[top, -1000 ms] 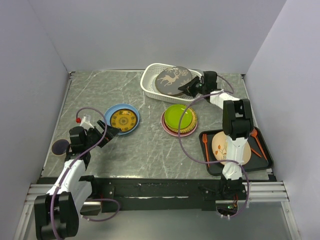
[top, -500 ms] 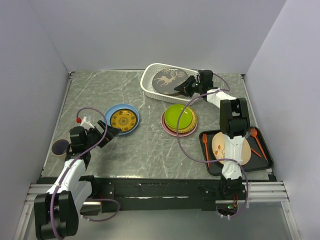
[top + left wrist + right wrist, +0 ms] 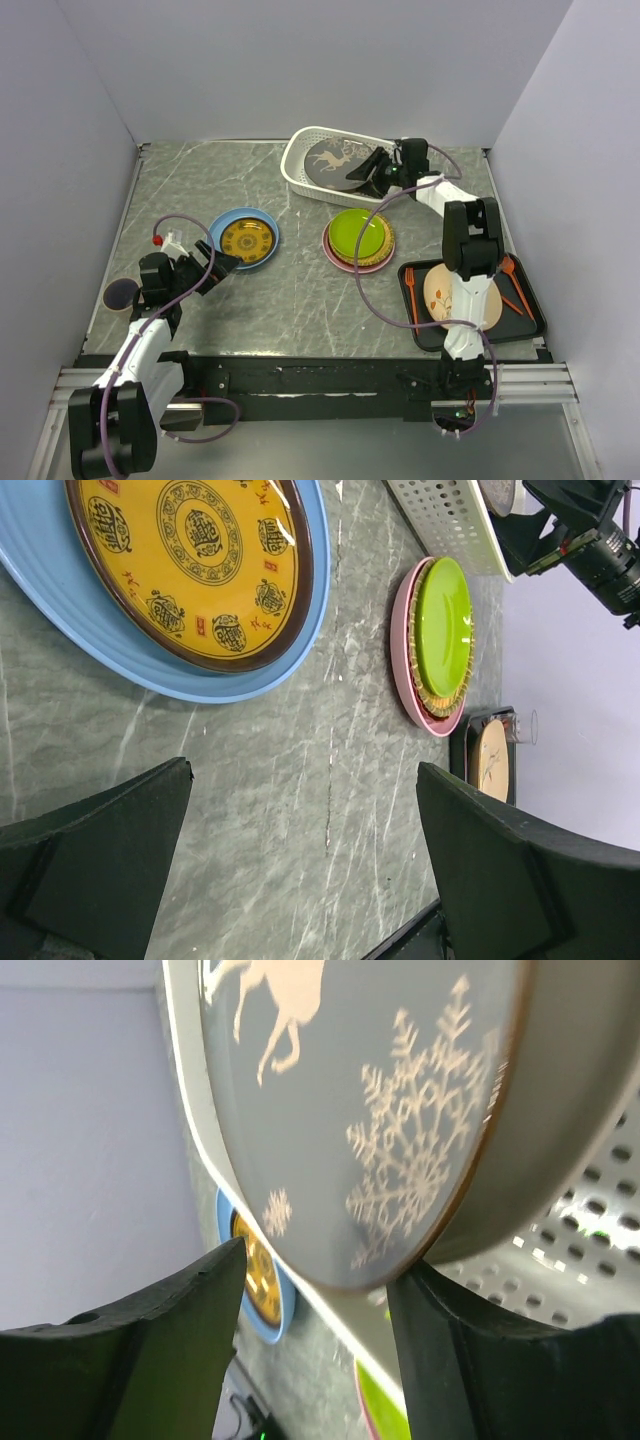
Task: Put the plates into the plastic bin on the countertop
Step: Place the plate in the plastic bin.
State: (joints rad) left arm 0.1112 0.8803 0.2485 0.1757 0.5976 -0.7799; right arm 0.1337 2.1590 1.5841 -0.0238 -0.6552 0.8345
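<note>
The brown deer plate (image 3: 338,160) lies in the white plastic bin (image 3: 300,172) at the back of the countertop (image 3: 300,290). My right gripper (image 3: 375,170) is open at the plate's right edge. In the right wrist view the deer plate's rim (image 3: 360,1090) sits between my spread fingers, close to the right one. My left gripper (image 3: 222,263) is open and empty just in front of the blue plate (image 3: 262,222), which carries a yellow patterned plate (image 3: 245,240). A lime green plate (image 3: 358,235) tops a straw and pink stack. A cream plate (image 3: 445,295) lies on the black tray.
The black tray (image 3: 525,322) at the front right also holds orange cutlery (image 3: 512,285). A small dark disc (image 3: 120,293) lies at the left edge. Grey walls close in on three sides. In the left wrist view the stack (image 3: 440,630) and the bin (image 3: 450,520) lie beyond the blue plate (image 3: 300,650).
The deer plate shifted slightly left within the bin. My right gripper followed it and opened. The left arm has not moved.
</note>
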